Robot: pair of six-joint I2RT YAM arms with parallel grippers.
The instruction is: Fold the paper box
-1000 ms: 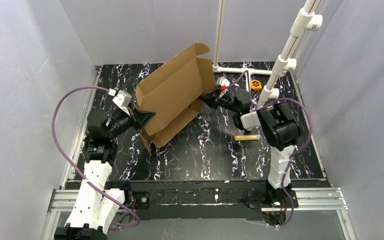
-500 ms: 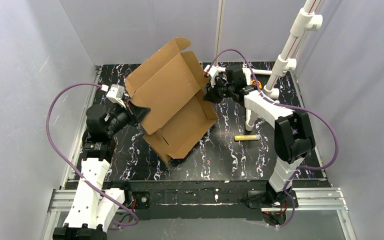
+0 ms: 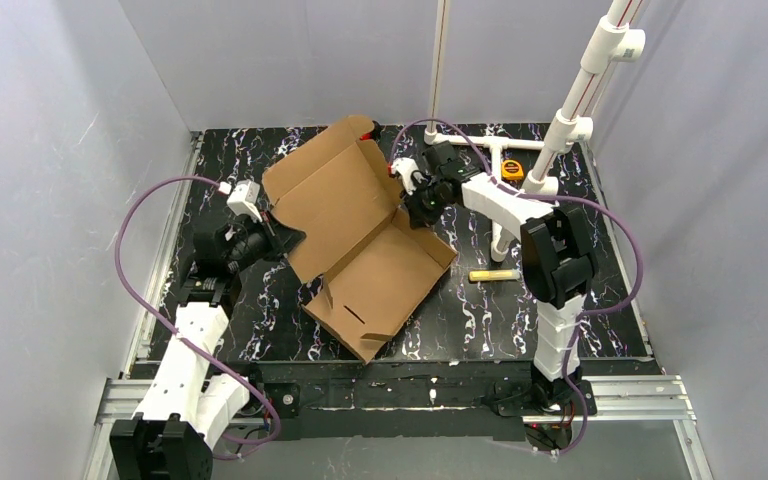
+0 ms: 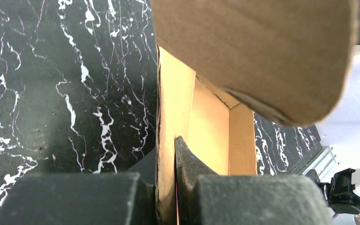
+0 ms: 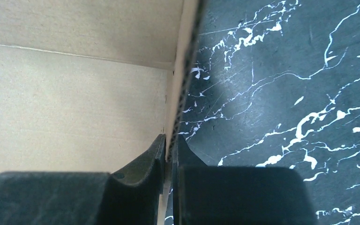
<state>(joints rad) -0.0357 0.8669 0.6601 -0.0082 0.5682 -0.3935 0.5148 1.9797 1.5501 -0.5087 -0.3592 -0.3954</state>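
The box (image 3: 380, 280) lies open on the tabletop (image 3: 560, 310), just left of the yellow stick (image 3: 493, 274). Its shallow tray rests flat with its long axis running diagonally from near left to far right, so the far-right short end comes nearest the stick. The tray's inside faces up, with low walls around it and one short slot cut in the floor toward the near-left end. The lid panel joins the tray along its long far-left side and stands tilted up, leaning away from the stick, with a rounded flap on its far edge.

The left claw (image 3: 283, 236), well left of the stick, is clamped on the left edge of the raised panel. Its wrist view shows the cardboard pinched edge-on between the dark fingers (image 4: 185, 159), with a rounded flap overhead (blurred, very close to the lens). The right claw (image 3: 416, 205), beyond the stick and to its left, is clamped on the box at the far-right corner where lid meets tray. Its wrist view shows a thin wall, corrugation visible along its rim, gripped between both fingers (image 5: 152, 157), with pale cardboard on one side and black marbled tabletop on the other.

An orange tape measure (image 3: 512, 168) sits well beyond the stick, beside a white pipe (image 3: 480, 141)
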